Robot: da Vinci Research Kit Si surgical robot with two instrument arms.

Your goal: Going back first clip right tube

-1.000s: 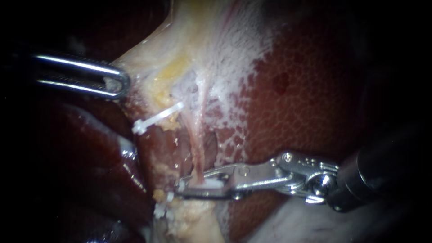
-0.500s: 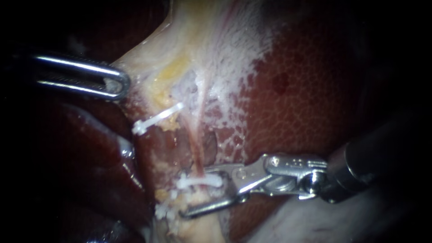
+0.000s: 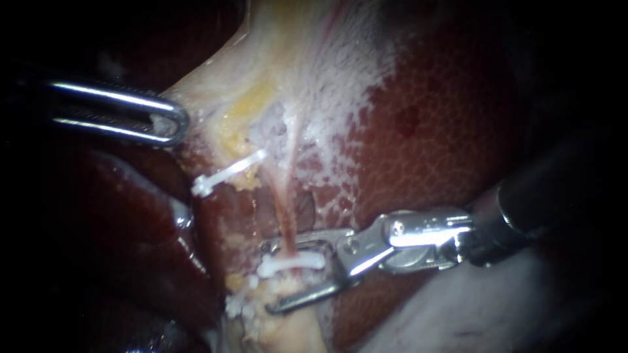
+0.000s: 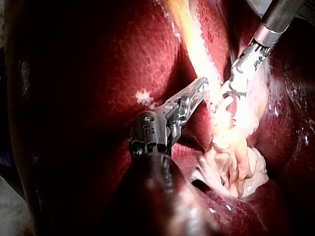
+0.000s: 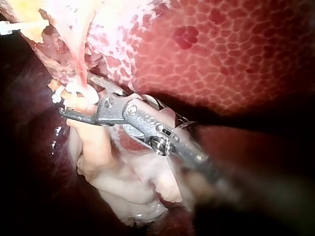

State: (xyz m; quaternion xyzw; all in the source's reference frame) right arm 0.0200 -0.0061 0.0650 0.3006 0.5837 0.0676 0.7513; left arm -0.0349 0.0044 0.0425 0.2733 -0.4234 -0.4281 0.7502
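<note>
**Withdrawal step: notes on backing out cleanly**

Observed the right instrument [image 3: 268, 278] coming in from 3 o'clock, its jaws spread wide and gripping nothing. The white clip [image 3: 291, 265] sat closed across the right tube [image 3: 282, 212] near 6 o'clock in the endoscope view, lying between the two open jaws. There was a clear gap to the lower jaw. The upper jaw lay just beside the clip, and contact could not be resolved.

The left instrument [image 3: 167, 121] came in from 9 o'clock, its jaws closed on the edge of the pale tissue [image 3: 216, 85] toward 10 o'clock. A second clip [image 3: 229, 171] lay up toward 9 o'clock, apart from the right jaws. The liver [image 3: 432, 131] filled the 2 to 3 o'clock side.

Judgement: the clip looked released, so the work in hand was retreat.
- Jaws should be kept at this width until both tips pass the clip's end.
- The pull should run straight back along the shaft toward 3 o'clock, with no lift or twist, since the upper jaw beside the tube could drag it.
- The left instrument's hold should be kept steady throughout.
- The lower jaw tip could snag the fatty tissue near 6 o'clock.
- Jaws should close only once over the liver.
</note>
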